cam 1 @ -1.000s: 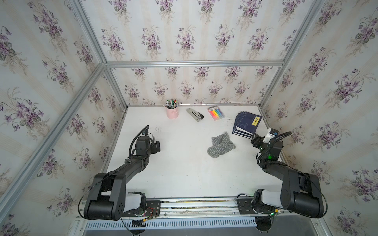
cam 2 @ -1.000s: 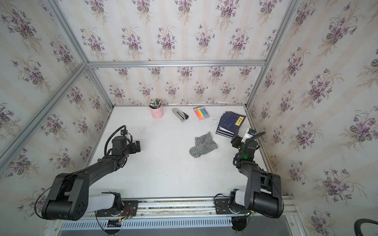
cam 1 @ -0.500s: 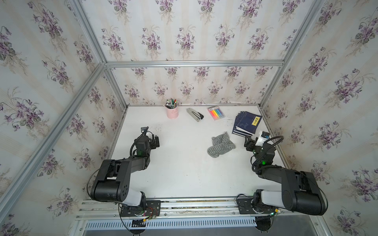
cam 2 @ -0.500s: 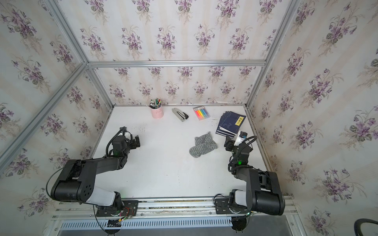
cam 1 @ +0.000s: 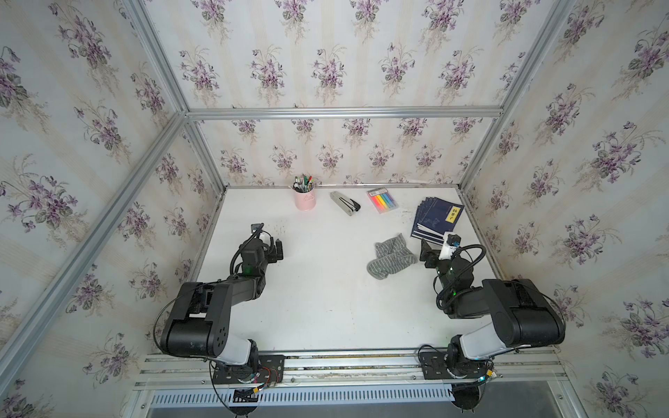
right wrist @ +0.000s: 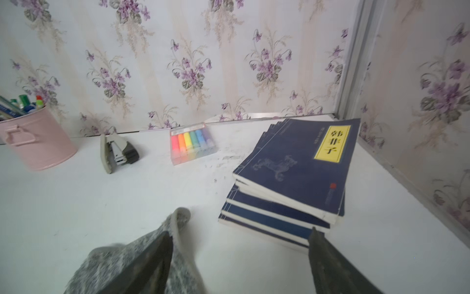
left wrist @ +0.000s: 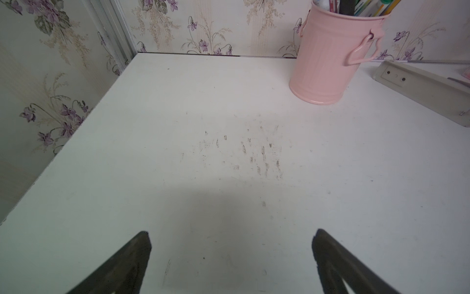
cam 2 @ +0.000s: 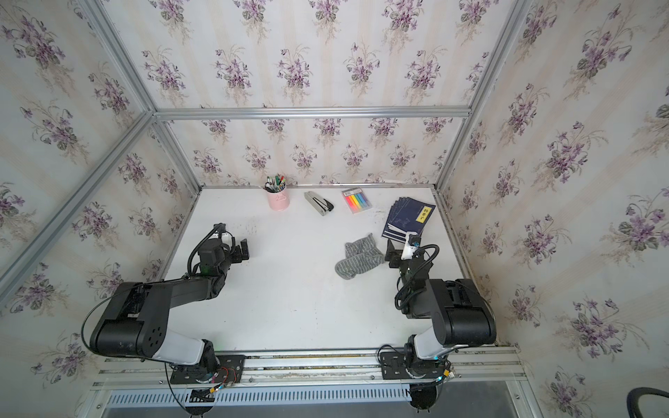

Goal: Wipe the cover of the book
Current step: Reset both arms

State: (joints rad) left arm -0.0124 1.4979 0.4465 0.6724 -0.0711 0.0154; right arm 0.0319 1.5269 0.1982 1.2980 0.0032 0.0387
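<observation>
Several lower books (right wrist: 267,221) hidden under top book (right wrist: 300,163); cloth (right wrist: 109,259) cropped.

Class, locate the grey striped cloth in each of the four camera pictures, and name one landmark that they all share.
Top view: cloth right of centre, just short of the book stack.
Top view: same place.
Left wrist: not in it.
Right wrist: close to the camera, by one of the jaws, short of the book stack.
Shared landmark: the pink pen pot, in all four.
</observation>
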